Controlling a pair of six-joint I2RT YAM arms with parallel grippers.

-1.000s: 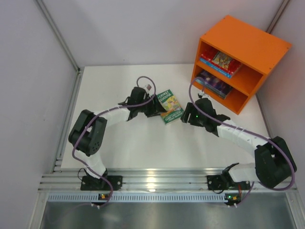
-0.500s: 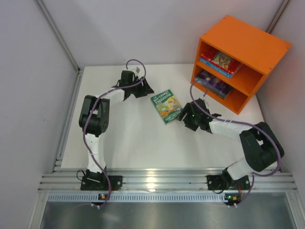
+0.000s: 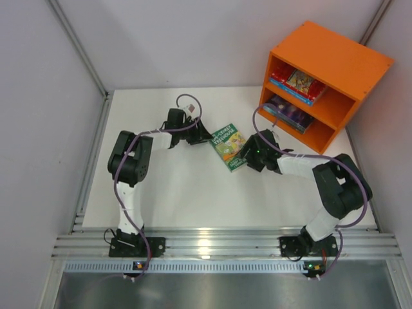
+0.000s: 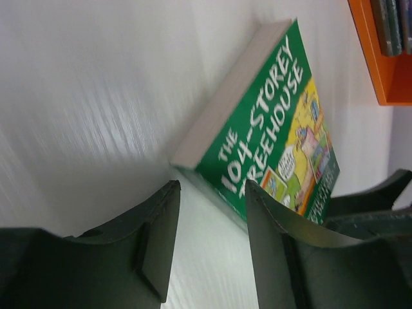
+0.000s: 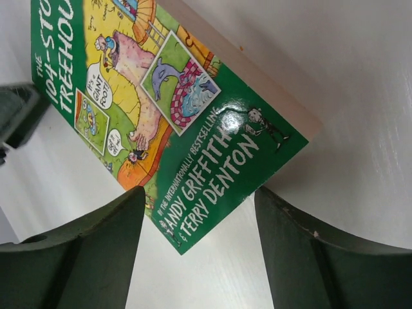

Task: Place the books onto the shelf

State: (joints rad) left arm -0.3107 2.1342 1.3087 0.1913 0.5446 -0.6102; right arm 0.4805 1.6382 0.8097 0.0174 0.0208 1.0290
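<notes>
A green book [image 3: 228, 147] lies flat on the white table between my two grippers. My left gripper [image 3: 205, 136] is at its upper left corner, jaws open, with only bare table between the fingers; the same book [image 4: 270, 135] shows just past the left gripper [image 4: 212, 190]. My right gripper [image 3: 247, 156] stands open at the lower right corner, and that corner of the book [image 5: 161, 109] reaches in between the right gripper [image 5: 201, 196] fingers. The orange shelf [image 3: 331, 61] stands at the back right, with books [image 3: 297, 84] in its upper compartment and books [image 3: 288, 113] in its lower one.
The shelf's lower edge [image 4: 381, 61] shows at the top right of the left wrist view. White walls with metal posts close in the table's left and back sides. An aluminium rail [image 3: 212, 243] carrying both arm bases runs along the near edge.
My left gripper swung off to the back left, then came back to the book's corner. My right gripper moved left up to the book. The book has turned and shifted slightly.
</notes>
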